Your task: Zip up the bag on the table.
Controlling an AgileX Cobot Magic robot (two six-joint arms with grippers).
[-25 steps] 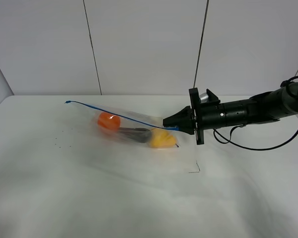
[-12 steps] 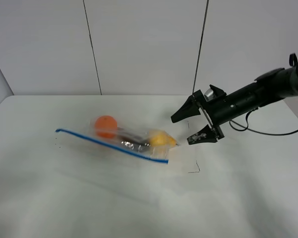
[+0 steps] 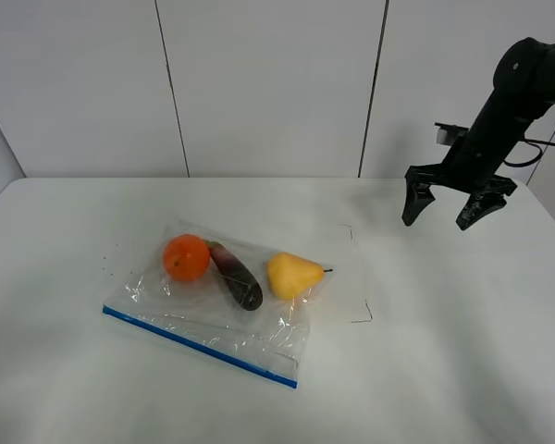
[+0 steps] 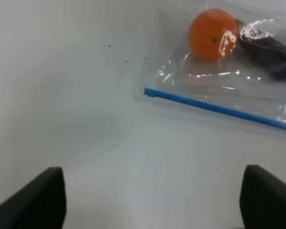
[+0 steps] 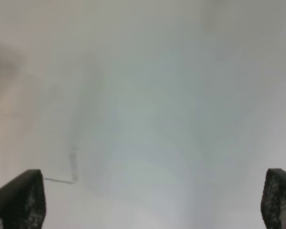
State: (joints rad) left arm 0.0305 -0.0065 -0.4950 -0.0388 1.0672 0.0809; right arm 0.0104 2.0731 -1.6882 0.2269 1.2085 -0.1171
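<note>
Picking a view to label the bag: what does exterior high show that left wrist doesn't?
Only exterior high: the pear, the whole bag flat on the table, and the right gripper open, raised off to the side. Only left wrist: the left gripper, open and empty. Both: the orange, eggplant and blue zip strip.

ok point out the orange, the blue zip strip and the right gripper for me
orange (image 3: 186,257), exterior high view, middle of the fruit inside the bag
blue zip strip (image 3: 199,344), exterior high view, midway along the strip
right gripper (image 3: 447,209), exterior high view, midway between its fingertips
</note>
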